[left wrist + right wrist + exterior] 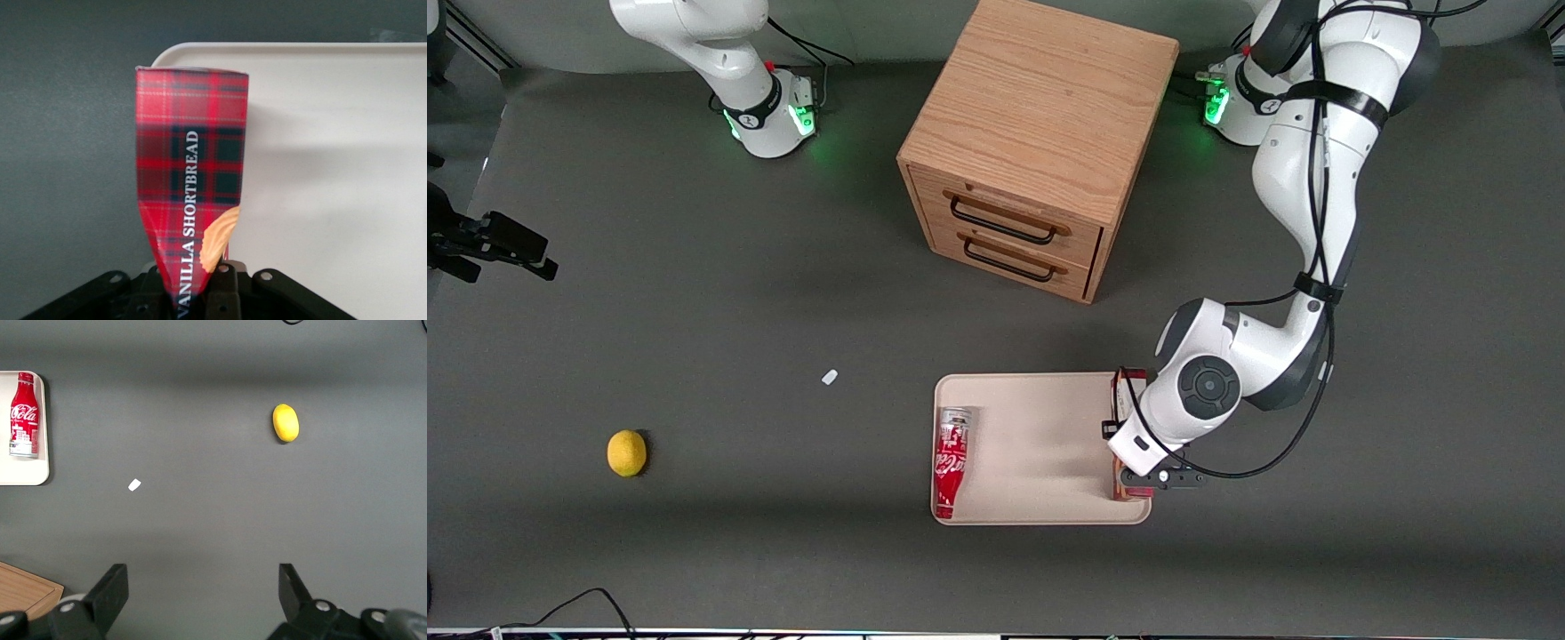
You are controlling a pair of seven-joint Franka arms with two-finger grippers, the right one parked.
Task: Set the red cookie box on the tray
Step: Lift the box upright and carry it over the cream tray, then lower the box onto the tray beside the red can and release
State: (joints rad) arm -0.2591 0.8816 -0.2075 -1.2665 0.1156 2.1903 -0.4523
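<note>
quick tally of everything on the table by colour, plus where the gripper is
red: 2, cookie box and Coca-Cola bottle
yellow: 1, lemon
cream: 1, tray
wood: 1, cabinet
white: 1, small scrap
total: 6
The gripper is shut on the cookie box over the tray's edge.

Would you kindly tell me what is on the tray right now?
On the tray lies a Coca-Cola bottle. At its working-arm edge, the claw holds the red cookie box; the arm covers whether the box rests there.
</note>
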